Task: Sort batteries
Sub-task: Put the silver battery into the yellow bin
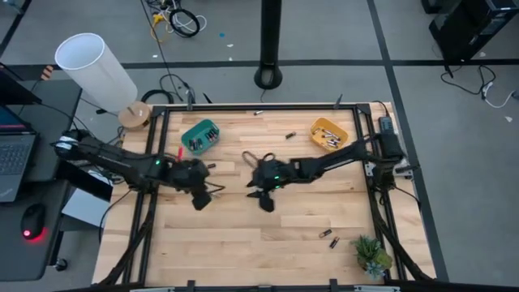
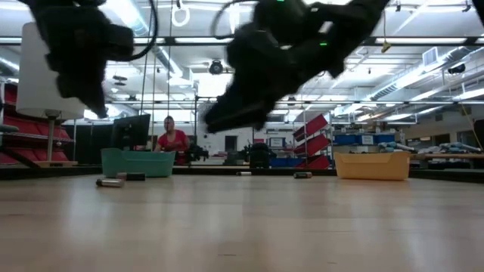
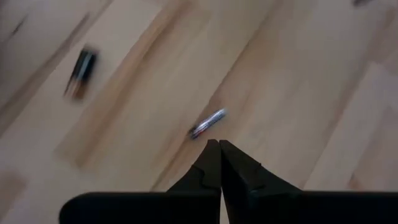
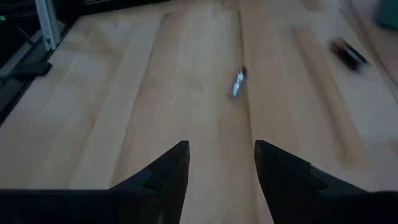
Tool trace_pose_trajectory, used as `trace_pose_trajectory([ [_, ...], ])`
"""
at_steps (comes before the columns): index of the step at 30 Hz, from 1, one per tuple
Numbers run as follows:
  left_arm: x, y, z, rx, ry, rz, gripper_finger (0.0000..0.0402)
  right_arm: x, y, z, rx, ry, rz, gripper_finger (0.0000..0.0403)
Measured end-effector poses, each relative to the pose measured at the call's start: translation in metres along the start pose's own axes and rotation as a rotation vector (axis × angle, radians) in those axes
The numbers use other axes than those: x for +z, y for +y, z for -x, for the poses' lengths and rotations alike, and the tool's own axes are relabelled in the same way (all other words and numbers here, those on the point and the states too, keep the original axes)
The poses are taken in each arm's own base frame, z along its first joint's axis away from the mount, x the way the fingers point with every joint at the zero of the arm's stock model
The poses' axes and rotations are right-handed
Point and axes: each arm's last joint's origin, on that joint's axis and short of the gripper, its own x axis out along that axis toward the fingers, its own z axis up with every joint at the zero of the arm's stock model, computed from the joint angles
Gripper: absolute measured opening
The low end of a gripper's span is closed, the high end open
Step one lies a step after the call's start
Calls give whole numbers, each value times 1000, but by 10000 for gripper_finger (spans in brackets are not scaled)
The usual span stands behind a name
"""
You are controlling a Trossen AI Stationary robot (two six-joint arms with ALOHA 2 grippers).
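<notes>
From above, both grippers sit mid-table: left gripper (image 1: pixel 200 197) and right gripper (image 1: pixel 263 197), facing each other. Teal bin (image 1: pixel 200 135) and orange bin (image 1: pixel 329 134) sit along the far edge with batteries inside; two loose batteries (image 1: pixel 329 238) lie near the plant (image 1: pixel 371 255).

Down low, two batteries lie on their sides before the teal bin (image 2: pixel 138 162).

Left wrist: the fingers (image 3: pixel 208 168) are pinched together on nothing, with a silvery battery (image 3: pixel 208 123) just past the tips, long axis diagonal, and a dark battery (image 3: pixel 80 73) farther off.

Right wrist: fingers (image 4: pixel 168 168) are spread apart, nothing between them; a silvery battery (image 4: pixel 238 81) lies ahead, long axis roughly away from the camera.
</notes>
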Motion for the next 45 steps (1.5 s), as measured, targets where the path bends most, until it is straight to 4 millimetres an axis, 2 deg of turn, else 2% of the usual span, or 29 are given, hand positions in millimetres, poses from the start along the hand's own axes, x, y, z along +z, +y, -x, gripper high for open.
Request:
trace_pose_trajectory([
  [4, -17, 1, 6, 58, 40, 88, 9, 13, 4, -38, 7, -15, 47, 191],
  [8, -24, 0, 14, 85, 33, 156, 9, 25, 5, -65, -21, -52, 83, 195],
  [16, -23, -10, 30, 35, -32, 184, 10, 19, -4, -111, -38, -57, 104, 207],
  [24, -18, -13, 39, 35, -45, 206, 10, 17, -9, -139, -46, -126, 155, 213],
  [30, -17, -10, 47, 84, -24, 223, 10, -1, -14, -153, -48, -120, 138, 210],
  [35, -14, -10, 56, 100, -22, 217, 10, -14, -19, -151, -83, -100, 130, 168],
  [42, -14, -9, 58, 105, -17, 214, 10, -20, -26, -149, -88, -21, 117, 30],
  [45, -14, -10, 58, 100, -15, 215, 10, -20, -30, -149, -58, -16, 115, 29],
])
